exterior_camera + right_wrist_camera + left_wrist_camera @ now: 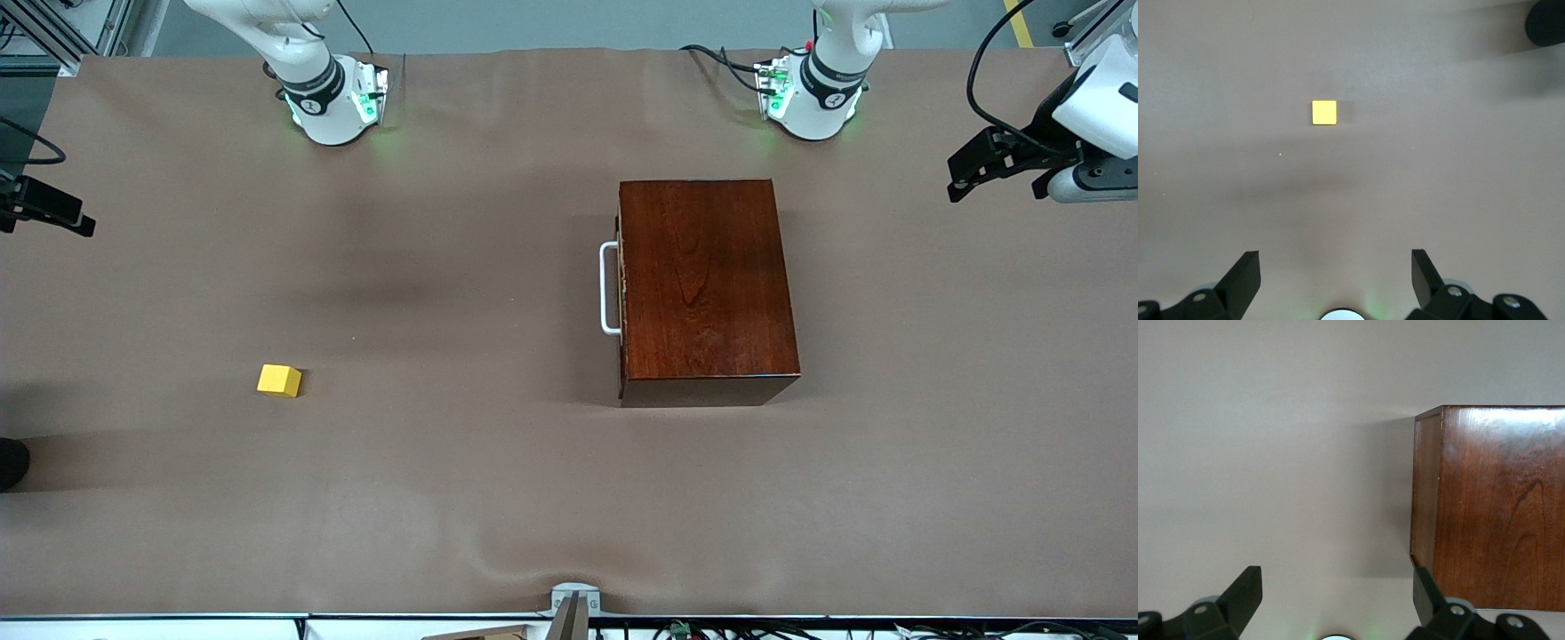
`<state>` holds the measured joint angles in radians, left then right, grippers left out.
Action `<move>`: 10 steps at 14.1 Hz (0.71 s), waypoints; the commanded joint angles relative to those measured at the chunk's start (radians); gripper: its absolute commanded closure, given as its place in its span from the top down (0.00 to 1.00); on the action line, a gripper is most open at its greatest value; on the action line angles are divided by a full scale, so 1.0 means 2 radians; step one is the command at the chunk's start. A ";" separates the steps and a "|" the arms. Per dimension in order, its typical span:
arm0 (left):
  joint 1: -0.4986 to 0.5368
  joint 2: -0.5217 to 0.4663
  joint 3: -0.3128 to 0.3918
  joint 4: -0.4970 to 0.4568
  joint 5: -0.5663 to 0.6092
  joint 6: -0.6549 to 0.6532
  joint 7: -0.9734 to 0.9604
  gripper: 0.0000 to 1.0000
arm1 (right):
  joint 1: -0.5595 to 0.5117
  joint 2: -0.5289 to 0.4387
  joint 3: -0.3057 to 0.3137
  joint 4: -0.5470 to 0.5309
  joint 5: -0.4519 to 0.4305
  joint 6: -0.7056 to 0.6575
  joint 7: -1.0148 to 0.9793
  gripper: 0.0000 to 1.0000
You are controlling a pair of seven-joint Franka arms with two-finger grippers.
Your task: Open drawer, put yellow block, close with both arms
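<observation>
Over the brown table (498,498), left gripper (1338,597) and right gripper (1337,277) hover spread.

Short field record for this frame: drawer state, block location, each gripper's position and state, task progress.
drawer: shut, white handle flush on the wooden box
yellow block: on the table, toward the right arm's end, nearer the front camera than the handle
left gripper: open, over the table beside the box
right gripper: open, over bare table near the block
progress: nothing begun
</observation>
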<state>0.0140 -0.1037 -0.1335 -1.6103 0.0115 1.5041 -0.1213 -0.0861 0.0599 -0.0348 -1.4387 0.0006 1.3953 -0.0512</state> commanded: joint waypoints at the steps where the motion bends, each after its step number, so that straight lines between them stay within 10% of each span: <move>1: 0.001 0.004 -0.002 0.011 -0.003 -0.003 0.008 1.00 | -0.007 0.000 0.004 0.006 -0.004 -0.007 -0.003 1.00; 10: -0.046 0.076 -0.086 0.047 -0.002 0.000 -0.067 1.00 | -0.007 0.001 0.004 0.014 -0.006 -0.006 -0.003 1.00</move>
<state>-0.0424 -0.0319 -0.2497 -1.5889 0.0106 1.5102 -0.1731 -0.0870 0.0599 -0.0371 -1.4293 0.0006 1.3954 -0.0512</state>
